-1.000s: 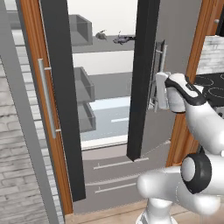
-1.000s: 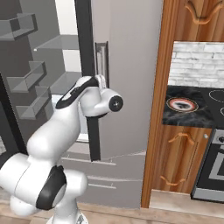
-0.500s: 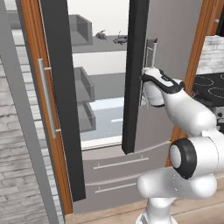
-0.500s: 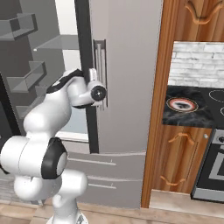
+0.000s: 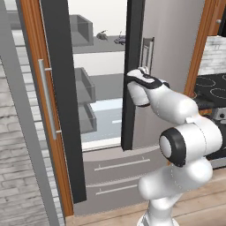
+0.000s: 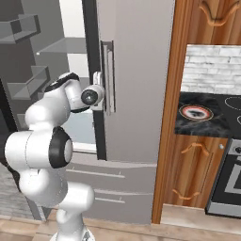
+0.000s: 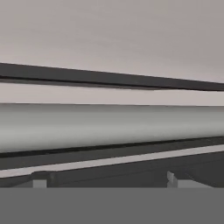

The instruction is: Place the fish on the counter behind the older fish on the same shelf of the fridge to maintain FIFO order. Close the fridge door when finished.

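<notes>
Swung leftward, gripper (image 6: 100, 89) now hangs unclenched beside the fridge (image 6: 136, 70) door handle (image 6: 108, 77); nothing grasped.

Flat, even rendered light with no visible source. The white interior of the tall grey steel fridge (image 5: 106, 26) at upper centre is brightest. Shadows are soft and faint, without glare. The hand view is smeared and low-detail; base views stay sharp.

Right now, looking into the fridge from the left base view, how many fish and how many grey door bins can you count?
Fish on the top shelf: 2, fish and fish.
Grey box-shaped bins: 3, top bin, middle bin, lower bin.
Total: 5
</notes>
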Controlling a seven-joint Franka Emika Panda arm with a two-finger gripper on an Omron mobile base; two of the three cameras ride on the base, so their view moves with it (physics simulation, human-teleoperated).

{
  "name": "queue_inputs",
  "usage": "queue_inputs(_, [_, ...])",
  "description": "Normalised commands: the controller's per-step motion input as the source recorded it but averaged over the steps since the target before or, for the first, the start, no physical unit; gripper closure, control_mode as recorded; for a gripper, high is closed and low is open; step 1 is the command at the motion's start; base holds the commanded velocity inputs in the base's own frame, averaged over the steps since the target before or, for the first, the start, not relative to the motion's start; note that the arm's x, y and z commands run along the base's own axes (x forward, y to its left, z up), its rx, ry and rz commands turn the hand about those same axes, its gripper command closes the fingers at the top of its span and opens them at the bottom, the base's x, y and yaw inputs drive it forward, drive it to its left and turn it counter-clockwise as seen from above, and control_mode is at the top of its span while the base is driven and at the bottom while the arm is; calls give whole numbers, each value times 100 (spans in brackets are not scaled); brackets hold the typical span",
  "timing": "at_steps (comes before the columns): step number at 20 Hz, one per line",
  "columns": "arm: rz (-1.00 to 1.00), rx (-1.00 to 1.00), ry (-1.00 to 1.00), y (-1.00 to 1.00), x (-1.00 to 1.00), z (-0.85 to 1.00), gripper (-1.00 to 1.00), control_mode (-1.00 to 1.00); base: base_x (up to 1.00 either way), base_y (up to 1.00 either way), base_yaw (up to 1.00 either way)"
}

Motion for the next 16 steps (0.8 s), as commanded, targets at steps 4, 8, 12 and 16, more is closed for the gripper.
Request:
queue_inputs(4, [-24,0,9,0,36,11,-100,-100,0,0,0])
queue_inputs(8, [-22,0,17,0,40,24,-100,-100,0,0,0])
queue_inputs(12, [-17,0,26,0,27,22,-100,-100,0,0,0])
queue_inputs(16, [-11,0,35,5,24,21,-100,-100,0,0,0])
